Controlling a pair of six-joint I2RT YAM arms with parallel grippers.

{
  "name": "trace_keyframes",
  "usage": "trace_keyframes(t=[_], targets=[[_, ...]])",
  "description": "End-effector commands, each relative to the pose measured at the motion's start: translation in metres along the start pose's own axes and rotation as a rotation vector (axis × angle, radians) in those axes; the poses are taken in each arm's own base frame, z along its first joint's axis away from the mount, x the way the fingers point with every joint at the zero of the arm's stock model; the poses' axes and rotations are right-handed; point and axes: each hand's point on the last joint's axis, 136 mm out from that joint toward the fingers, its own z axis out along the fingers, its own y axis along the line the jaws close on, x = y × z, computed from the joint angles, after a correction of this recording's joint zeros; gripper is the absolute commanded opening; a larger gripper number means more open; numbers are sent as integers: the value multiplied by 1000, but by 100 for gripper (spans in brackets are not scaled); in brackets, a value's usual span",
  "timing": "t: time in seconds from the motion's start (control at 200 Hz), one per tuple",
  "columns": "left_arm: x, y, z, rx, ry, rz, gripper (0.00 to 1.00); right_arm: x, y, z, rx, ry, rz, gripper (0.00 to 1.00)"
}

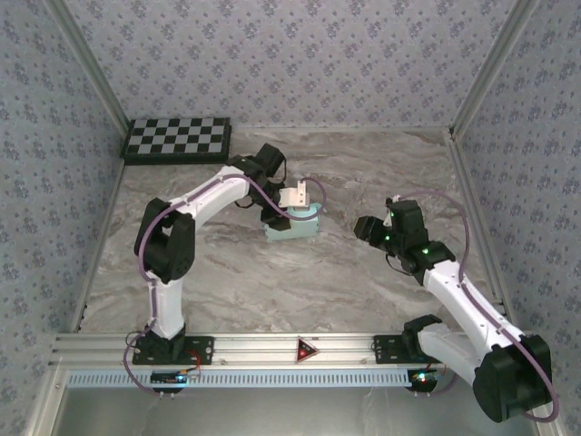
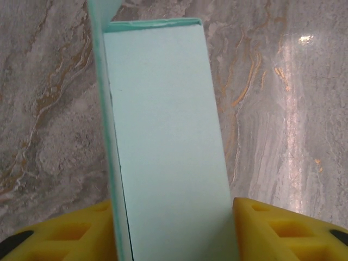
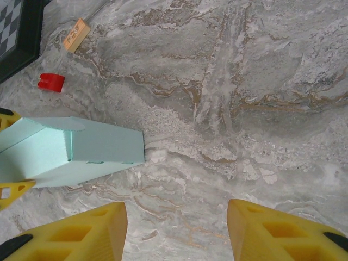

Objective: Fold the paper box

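My left gripper (image 2: 175, 231) squeezed the paper box (image 2: 163, 125). My right gripper (image 3: 176, 231) was about half open above the table (image 3: 261, 81).

- paper box (image 2: 163, 136): thin card, pale aqua, matt and smooth; its cut edges look a shade darker
- bench (image 3: 244, 81): grey marble look with tan veins; polished, glossy enough to throw back lamp glare
- left hand (image 2: 173, 239) and right hand (image 3: 176, 234): fingers (image 3: 272, 231) of yellow plastic, matt, moulded with hollow cells
- red block (image 3: 51, 82): smooth, looks like plastic; tan block (image 3: 76, 35) near it looks like bare wood
- rail (image 1: 272, 346) along the bench's near edge: bare silvery metal, grooved
- checkerboard (image 1: 177, 138) at the far left corner: flat matt print, black rim
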Motion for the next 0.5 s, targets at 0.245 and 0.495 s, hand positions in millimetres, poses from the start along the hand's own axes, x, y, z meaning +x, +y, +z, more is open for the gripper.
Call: trace_keyframes(t=[0.245, 0.495], targets=[[-19, -17, -4, 114, -109, 99, 56, 6, -8, -3, 19, 10, -9, 53], [-34, 7, -23, -6, -99, -3, 66, 1, -2, -2, 5, 17, -47, 54]])
